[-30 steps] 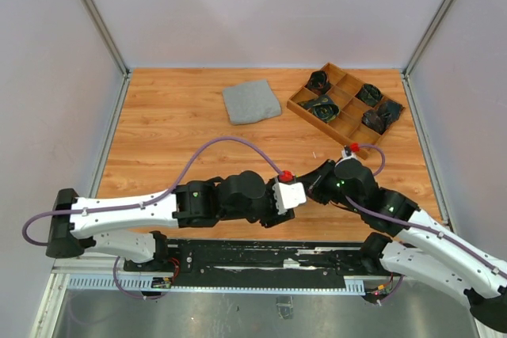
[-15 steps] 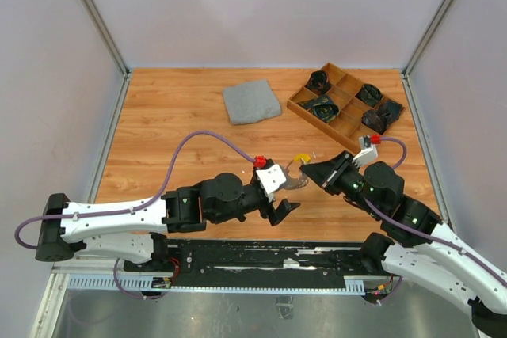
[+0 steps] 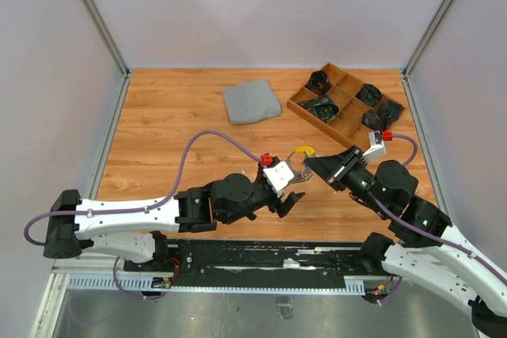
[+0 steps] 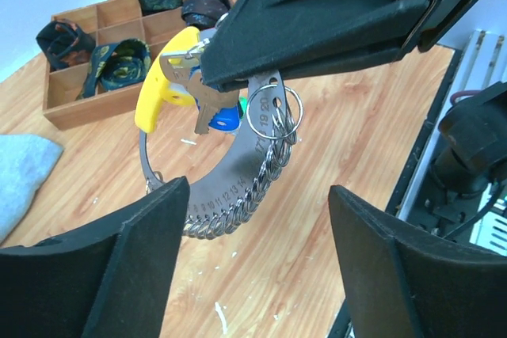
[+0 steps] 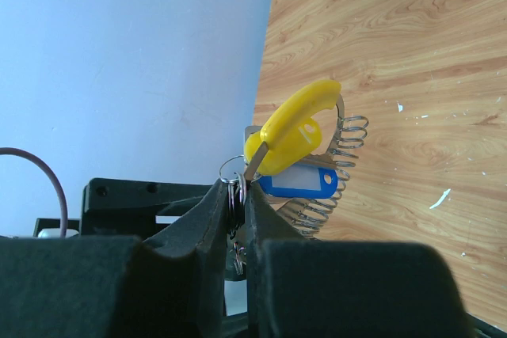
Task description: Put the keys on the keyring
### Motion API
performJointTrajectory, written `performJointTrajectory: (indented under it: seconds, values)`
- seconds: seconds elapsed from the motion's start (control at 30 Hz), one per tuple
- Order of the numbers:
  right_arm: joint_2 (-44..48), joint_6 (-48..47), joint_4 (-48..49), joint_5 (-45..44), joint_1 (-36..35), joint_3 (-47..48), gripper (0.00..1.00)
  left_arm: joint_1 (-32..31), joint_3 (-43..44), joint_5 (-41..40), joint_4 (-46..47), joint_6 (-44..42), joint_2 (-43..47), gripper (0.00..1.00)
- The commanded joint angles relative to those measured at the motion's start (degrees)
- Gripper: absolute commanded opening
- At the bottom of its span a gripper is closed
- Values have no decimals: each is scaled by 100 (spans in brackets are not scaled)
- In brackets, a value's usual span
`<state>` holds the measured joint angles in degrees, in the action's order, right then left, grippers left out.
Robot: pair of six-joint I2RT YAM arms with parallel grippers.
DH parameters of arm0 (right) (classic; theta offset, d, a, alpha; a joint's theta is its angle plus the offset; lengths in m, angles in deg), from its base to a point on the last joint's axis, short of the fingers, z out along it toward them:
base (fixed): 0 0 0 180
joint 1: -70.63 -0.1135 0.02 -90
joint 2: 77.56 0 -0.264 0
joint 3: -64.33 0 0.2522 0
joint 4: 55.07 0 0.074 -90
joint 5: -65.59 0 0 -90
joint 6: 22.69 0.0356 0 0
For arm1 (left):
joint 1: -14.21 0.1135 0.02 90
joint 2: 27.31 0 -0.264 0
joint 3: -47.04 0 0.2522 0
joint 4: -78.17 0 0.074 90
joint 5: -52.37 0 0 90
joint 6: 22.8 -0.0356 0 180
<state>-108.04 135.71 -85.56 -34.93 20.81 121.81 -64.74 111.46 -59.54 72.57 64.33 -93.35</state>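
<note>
Right end effector (image 5: pixel 238 195): jaws pinched almost together on the top of the keyring (image 4: pixel 238 191), carrying it in the air
Left end effector (image 3: pixel 293 187): jaws spread wide, the ring's curved band between them but not yet gripped, mouth turned toward the ring
Keyring position: off the surface (image 3: pixel 174 132), between the two arms over the middle of the table, hanging down from the right jaws
Keys: yellow key (image 4: pixel 162 89) and blue tag (image 4: pixel 227 122) sit bunched at the clamp; whether either is threaded on, cannot tell
Why held so: likely the right arm steadies the ring by its upper end so the curved part hangs free, and the left arm stands open around it, ready for a fresh grip
Top view gives: overall layout, with the grey cloth (image 3: pixel 251 103) and the compartment tray (image 3: pixel 301 104) at the back, well apart from the work; the ring itself is only a glint here
Left wrist view gives: the ring's detail, a curved numbered band fringed with small loops, framed between its own two fingers
Right wrist view gives: the pinch itself, with thin metal loops caught between the closed jaws and the yellow head just beyond them
Risk: a thin grip near one end, so the ring may swing when touched
</note>
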Motion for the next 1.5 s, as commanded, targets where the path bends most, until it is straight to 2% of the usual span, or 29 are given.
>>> performJointTrajectory:
  seconds: [0.0, 0.33, 0.67, 0.9, 1.03, 1.27, 1.47]
  values:
    - [-34, 269, 166, 48, 47, 273, 1, -49, 173, -237, 270, -398, -137, 73]
    - [-85, 572, 65, 259, 51, 356, 1, -58, 247, -343, 143, -962, -143, 52]
    - [-155, 879, 140, 373, 49, 288, 1, -115, 323, -417, 263, -1126, -177, 34]
    - [-145, 938, 114, 384, 52, 286, 6, -237, 374, -602, 347, -1268, -223, 9]
    - [-120, 902, 59, 330, 51, 315, 16, -332, 384, -829, 374, -1354, -264, 1]
    - [54, 653, -265, 173, 52, 450, 44, -392, 294, -1092, 499, -1349, -218, 0]
    - [341, 397, -606, 104, 47, 475, 55, -401, 207, -1220, 526, -1280, -100, 0]
